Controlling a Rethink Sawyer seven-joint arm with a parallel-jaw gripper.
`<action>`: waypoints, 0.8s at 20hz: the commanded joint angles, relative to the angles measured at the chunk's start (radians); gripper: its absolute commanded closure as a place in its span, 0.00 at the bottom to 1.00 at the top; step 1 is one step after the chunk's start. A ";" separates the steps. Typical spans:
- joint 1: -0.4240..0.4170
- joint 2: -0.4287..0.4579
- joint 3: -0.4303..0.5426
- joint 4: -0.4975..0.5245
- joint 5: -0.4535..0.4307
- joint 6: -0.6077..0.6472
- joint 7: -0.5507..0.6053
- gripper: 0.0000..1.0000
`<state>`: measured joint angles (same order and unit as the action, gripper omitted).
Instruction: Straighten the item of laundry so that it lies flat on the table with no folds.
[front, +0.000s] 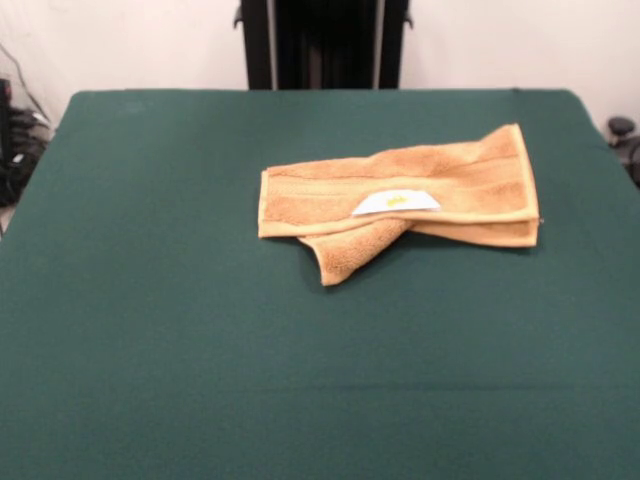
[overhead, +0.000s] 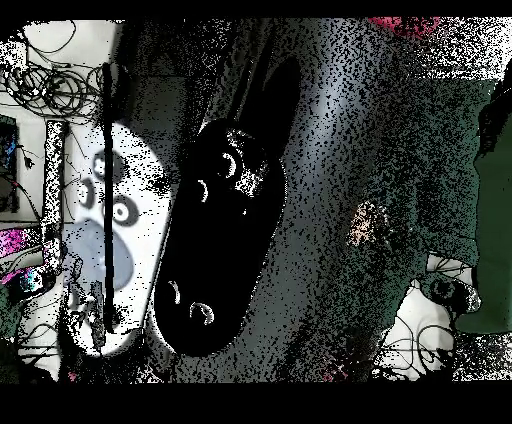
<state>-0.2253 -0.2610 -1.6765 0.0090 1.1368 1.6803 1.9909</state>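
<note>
The front view looks from across the table (front: 150, 350) toward the robot's pedestal (front: 322, 42) at top centre, close enough that the green top fills most of the frame, while the overhead view looks straight down and shares the green table cloth (overhead: 495, 200) right of centre and a speckled orange patch of the towel on it.

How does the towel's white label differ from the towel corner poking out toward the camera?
The label is white with yellow print, smooth, lying on top of the towel. The corner is orange-tan terry, sticking out from under the upper layer onto the green table. Both belong to the same folded towel.
</note>
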 joint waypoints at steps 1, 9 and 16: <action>0.005 -0.289 0.065 0.029 0.221 0.183 -0.056 0.00; -0.079 -0.320 -0.155 0.000 0.472 0.372 -0.144 0.00; -0.129 -0.344 -0.334 0.000 0.667 0.469 -0.180 0.00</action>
<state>-0.3262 -0.3846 -1.8700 0.0032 1.6496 2.0385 1.9909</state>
